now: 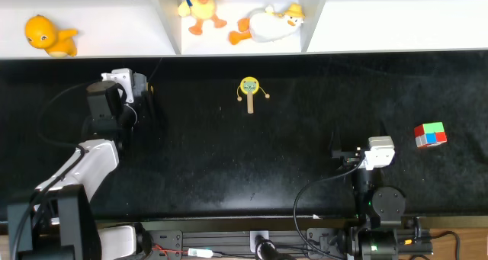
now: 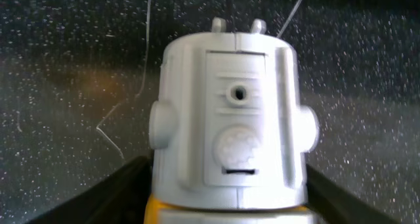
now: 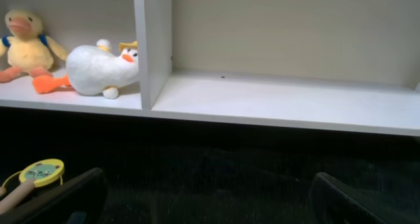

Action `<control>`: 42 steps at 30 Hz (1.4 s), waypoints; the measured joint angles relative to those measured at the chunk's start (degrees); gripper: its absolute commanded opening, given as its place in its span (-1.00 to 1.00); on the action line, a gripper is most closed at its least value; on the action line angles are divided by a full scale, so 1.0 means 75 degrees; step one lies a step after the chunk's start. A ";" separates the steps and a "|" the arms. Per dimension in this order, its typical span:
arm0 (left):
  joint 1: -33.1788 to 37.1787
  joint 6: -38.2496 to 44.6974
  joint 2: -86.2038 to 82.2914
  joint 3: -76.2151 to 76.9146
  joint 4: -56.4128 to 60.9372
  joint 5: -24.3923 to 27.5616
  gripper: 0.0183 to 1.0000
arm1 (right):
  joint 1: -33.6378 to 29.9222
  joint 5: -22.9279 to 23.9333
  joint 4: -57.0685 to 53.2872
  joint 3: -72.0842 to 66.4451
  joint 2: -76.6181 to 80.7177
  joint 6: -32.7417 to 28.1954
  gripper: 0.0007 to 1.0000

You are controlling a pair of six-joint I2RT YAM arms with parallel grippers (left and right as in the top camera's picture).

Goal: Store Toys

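Your left gripper (image 2: 228, 207) is pinching the grey plastic robot toy (image 2: 230, 112) over the black table (image 1: 229, 161), short of the white shelf (image 1: 114, 27). Right gripper (image 3: 207, 199) hangs spread, empty. Storing's underway: next, carry it forward into the left cubby, beside the orange duck.

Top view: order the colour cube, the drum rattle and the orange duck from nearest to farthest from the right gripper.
From the right gripper:
1. Colour cube, on the table just to its right.
2. Drum rattle, mid-table, to its left.
3. Orange duck, in the far left shelf compartment.
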 measured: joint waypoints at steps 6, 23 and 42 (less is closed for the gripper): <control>0.0000 0.0087 -0.0015 0.0070 -0.0122 -0.0032 -0.05 | 0.0000 0.0000 0.0000 0.0000 0.0000 0.0003 0.99; 0.0000 0.0090 -0.2430 0.0093 -0.1545 -0.0117 -0.13 | 0.0000 0.0000 0.0006 0.0000 0.0000 0.0003 0.99; -0.0309 0.0181 0.0455 0.3829 -0.2122 -0.0003 -0.16 | 0.0000 -0.0003 0.0000 0.0000 0.0000 0.0003 0.99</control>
